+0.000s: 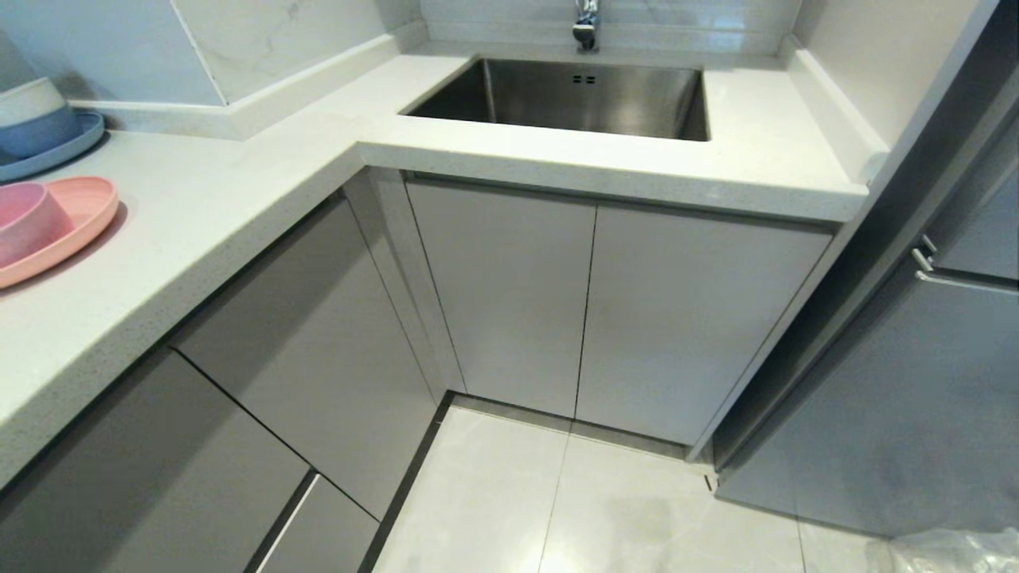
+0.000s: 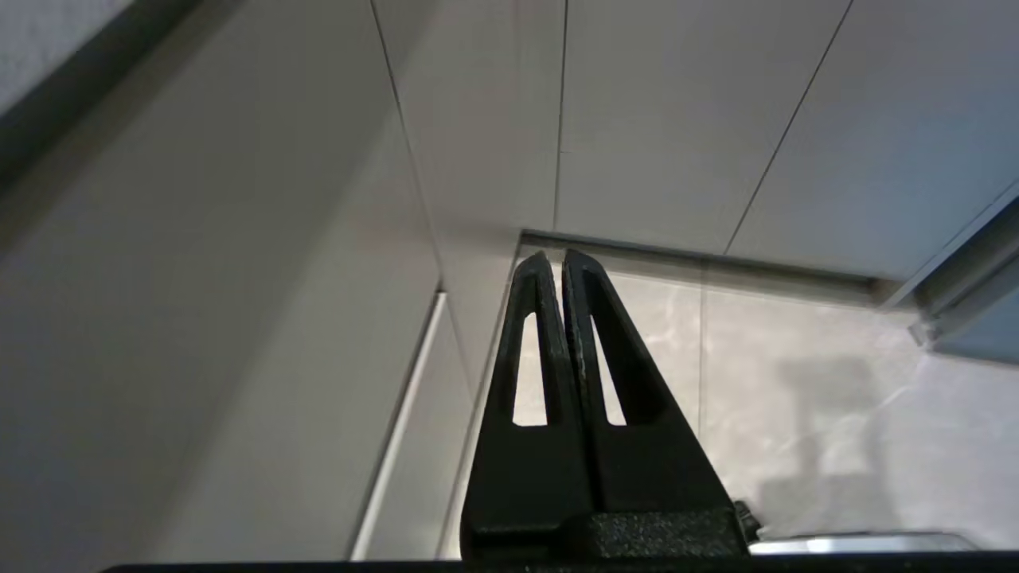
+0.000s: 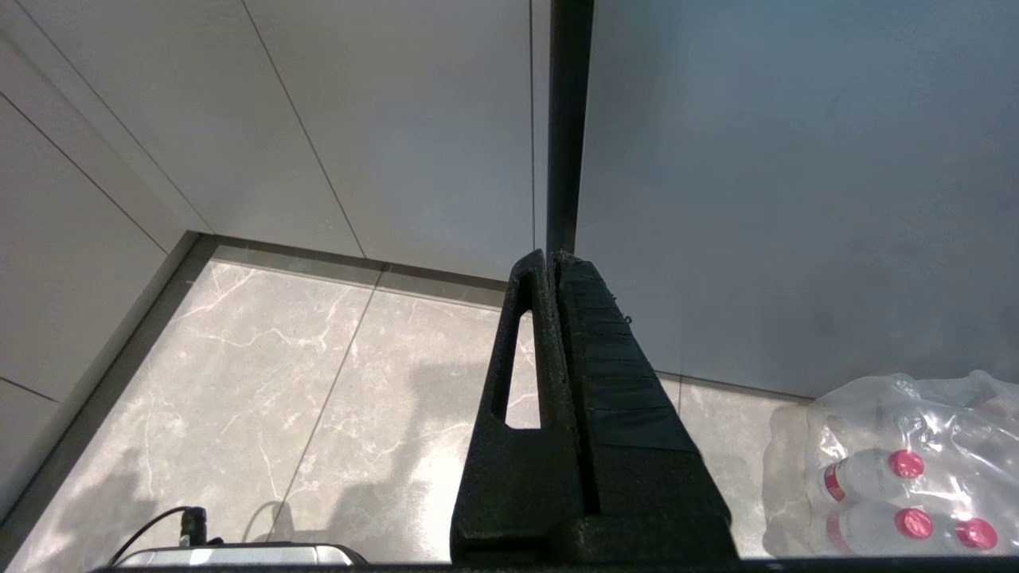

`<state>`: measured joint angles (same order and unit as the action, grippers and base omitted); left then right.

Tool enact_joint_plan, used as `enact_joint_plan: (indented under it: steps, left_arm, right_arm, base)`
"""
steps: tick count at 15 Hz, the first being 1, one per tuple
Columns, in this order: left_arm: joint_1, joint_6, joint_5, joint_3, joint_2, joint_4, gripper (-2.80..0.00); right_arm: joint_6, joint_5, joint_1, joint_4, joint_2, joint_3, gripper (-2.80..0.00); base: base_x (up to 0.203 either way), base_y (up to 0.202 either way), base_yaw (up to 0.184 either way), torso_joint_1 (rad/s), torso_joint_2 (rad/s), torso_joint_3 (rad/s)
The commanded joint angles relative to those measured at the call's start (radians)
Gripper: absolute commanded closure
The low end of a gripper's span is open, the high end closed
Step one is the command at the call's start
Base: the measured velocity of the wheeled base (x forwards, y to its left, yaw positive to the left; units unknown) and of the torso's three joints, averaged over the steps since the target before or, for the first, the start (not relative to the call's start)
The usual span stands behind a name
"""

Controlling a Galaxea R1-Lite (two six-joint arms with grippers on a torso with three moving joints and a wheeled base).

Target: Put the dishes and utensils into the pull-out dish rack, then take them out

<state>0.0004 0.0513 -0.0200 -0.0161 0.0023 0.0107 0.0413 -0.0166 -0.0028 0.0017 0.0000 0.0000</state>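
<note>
The pink plate [image 1: 68, 231] and pink bowl [image 1: 28, 219] were cut off at the left edge. The blue plate [image 1: 56, 147] behind them was cropped too.

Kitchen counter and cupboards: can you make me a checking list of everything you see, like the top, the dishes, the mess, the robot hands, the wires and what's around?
Surface: pale stone countertop, L-shaped, with a steel sink set in.
Job's things: pink bowl sits on pink plate at the counter's left edge; chopsticks, fork and dish rack not seen; every cabinet front shut.
Clutter: blue plate bearing stacked bowls.
Grippers: left hand shut, empty, low by the cabinets; right hand shut, empty, near a grey door.
Cables: one black cable on the robot's base.
Surroundings: tap, tiled floor, wrapped bottle pack.
</note>
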Motion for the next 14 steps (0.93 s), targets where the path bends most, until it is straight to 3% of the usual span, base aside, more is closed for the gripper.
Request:
enact_joint_plan:
  steps: [1,14]
  left_arm:
    - [0.001,-0.011,0.003,0.016,-0.004,-0.010,0.00]
    - [0.001,-0.027,0.003,0.015,-0.004,-0.012,0.00]
  right_arm:
    - [0.000,0.000,0.000,0.000,0.000,0.002,0.00]
    - [0.000,0.000,0.000,0.000,0.000,0.002,0.00]
  base:
    - [0.000,0.000,0.000,0.000,0.00,0.000]
    - [0.000,0.000,0.000,0.001,0.00,0.026]
